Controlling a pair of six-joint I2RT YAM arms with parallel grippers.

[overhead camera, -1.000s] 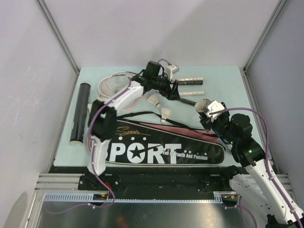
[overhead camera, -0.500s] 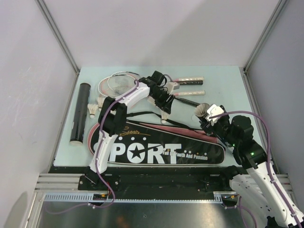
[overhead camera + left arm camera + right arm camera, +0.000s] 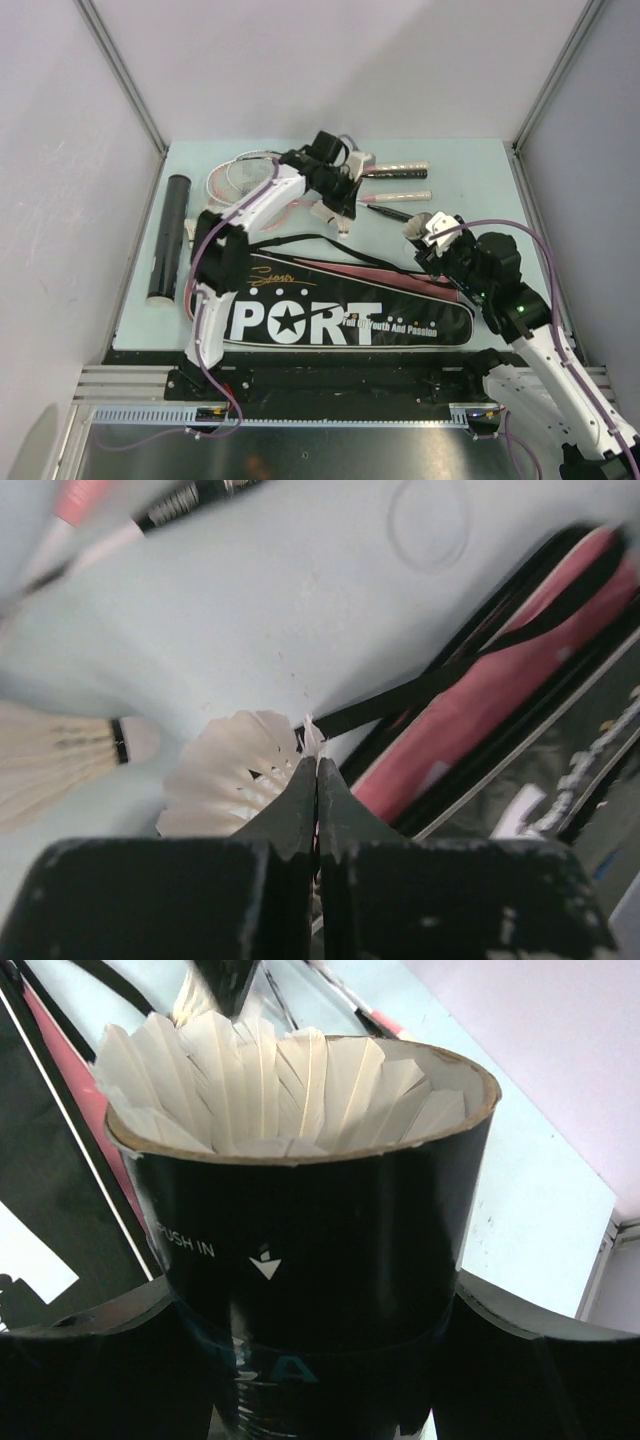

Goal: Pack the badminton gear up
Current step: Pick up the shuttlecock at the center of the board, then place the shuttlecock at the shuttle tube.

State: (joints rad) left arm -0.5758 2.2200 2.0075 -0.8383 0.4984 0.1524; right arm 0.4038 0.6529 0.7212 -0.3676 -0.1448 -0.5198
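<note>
A shuttlecock is being pinched by the left gripper, jaws basically closed. A dark tube is being clamped wide by the right gripper.

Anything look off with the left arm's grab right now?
The left gripper is shut on only the feather edge of a shuttlecock. The hold looks thin, and the feathers may bend.
</note>
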